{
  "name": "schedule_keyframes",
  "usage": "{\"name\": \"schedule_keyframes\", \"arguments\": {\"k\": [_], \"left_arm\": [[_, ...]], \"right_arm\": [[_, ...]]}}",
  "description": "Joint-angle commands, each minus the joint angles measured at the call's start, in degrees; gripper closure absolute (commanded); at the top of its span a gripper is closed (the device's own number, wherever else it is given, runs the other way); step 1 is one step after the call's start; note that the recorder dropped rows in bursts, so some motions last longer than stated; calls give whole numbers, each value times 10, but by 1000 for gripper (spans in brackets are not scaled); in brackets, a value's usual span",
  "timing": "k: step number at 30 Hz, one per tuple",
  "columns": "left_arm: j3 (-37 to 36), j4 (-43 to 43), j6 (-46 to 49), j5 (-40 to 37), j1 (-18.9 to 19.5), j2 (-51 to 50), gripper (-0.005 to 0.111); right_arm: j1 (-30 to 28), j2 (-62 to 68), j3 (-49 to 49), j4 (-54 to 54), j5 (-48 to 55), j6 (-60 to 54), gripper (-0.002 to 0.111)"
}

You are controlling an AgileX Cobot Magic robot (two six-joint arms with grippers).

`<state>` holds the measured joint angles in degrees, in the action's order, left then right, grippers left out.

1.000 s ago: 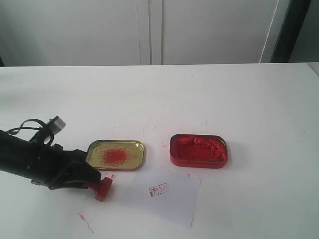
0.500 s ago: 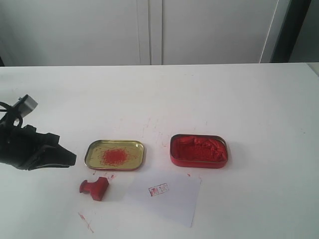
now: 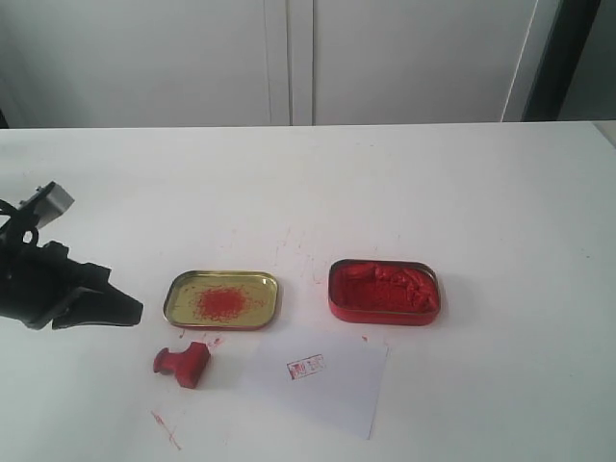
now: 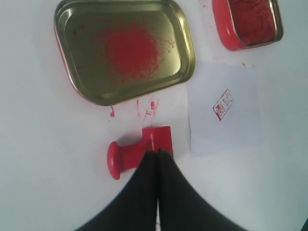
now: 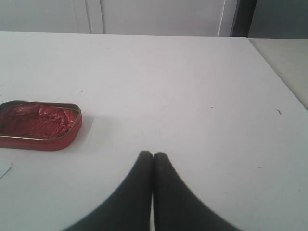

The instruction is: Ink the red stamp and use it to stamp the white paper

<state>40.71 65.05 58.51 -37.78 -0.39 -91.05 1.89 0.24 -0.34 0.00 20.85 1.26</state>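
Observation:
The red stamp [image 3: 183,364] lies on its side on the table, just left of the white paper [image 3: 318,377], which bears a small red imprint [image 3: 306,367]. In the left wrist view the red stamp [image 4: 137,151] lies below the gold lid, its handle pointing away from the white paper [image 4: 226,110]. My left gripper [image 3: 130,311] is shut and empty, raised to the left of the stamp and apart from it; its closed tips [image 4: 157,153] overlap the stamp's base in that view. My right gripper [image 5: 153,155] is shut and empty over bare table; it does not show in the exterior view.
A shallow gold tin lid [image 3: 222,298] smeared red sits behind the stamp. The red tin of ink paste [image 3: 384,291] stands right of it, behind the paper. Red smudges [image 3: 166,429] mark the table near the front edge. White cabinet doors stand behind the table.
My left gripper let go of the stamp, pulled back to the left and closed. The stamp now lies free on its side. The paper and tins have not moved.

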Motion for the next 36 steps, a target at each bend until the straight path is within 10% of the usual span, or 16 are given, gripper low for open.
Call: {"name": "schedule_keyframes", "arguments": {"k": [1, 18, 36], "left_arm": [[1, -7, -18, -5, 3, 41, 107], [1, -475, -435, 38, 3, 241, 107], [1, -484, -434, 32, 3, 280, 107]], "right_arm": [[-1, -2, 3, 0, -8, 0, 108], [-1, -2, 3, 0, -8, 0, 108], [-1, -2, 3, 0, -8, 12, 108]]}}
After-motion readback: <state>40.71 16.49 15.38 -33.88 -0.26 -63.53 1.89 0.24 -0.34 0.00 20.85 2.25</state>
